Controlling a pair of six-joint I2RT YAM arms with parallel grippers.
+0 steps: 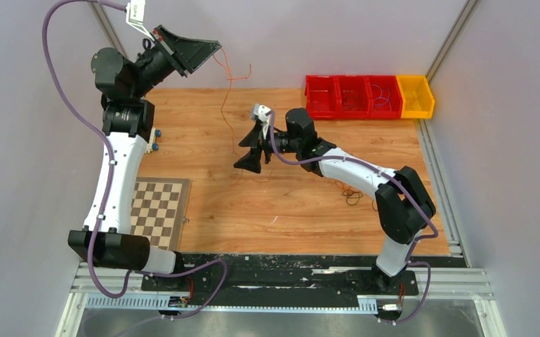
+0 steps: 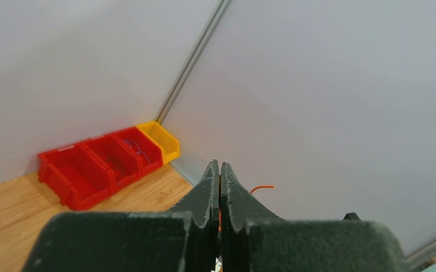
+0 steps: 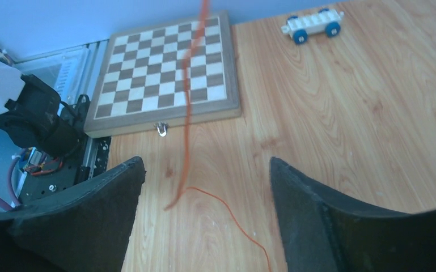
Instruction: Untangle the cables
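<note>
My left gripper [image 1: 214, 48] is raised high at the back left and is shut on a thin orange wire [image 1: 226, 90]. The wire hangs from the jaws down to the table. In the left wrist view the jaws [image 2: 220, 170] are pressed together, with a short orange wire end [image 2: 262, 187] sticking out to the right. My right gripper [image 1: 244, 151] is open and empty, well above the middle of the table. In the right wrist view [image 3: 207, 167] the hanging orange wire [image 3: 188, 102] passes between its fingers and trails across the wood [image 3: 229, 220]. A small dark wire tangle [image 1: 352, 196] lies beside the right arm.
Three red bins [image 1: 351, 97] and a yellow bin [image 1: 416, 97] stand at the back right; one holds bluish wire. A chessboard [image 1: 158, 209] lies at the front left, also shown in the right wrist view [image 3: 164, 68]. A white toy car [image 3: 312, 25] sits near the left arm.
</note>
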